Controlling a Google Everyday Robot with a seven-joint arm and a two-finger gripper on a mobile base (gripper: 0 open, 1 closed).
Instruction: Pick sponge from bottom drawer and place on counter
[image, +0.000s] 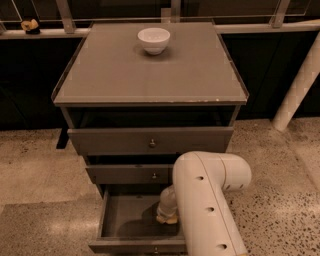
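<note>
at the bottom right of the frame you see the white arm (210, 200) bending down and left into the open bottom drawer (125, 222), which is pulled out toward the lower edge. your hand (167, 216) sits low inside that drawer, right of its middle, close to the drawer floor. the hand is shut, and you cannot tell whether it is holding anything. a small yellowish bit (169, 220) shows at its tip, and you cannot tell whether that is the sponge or part of the hand. above it, the middle drawer (125, 174) and the top drawer (150, 140) each stand a little way out. further up, the surface (150, 75) carries a white bowl (153, 40) near its far edge, at the upper centre of the frame.
</note>
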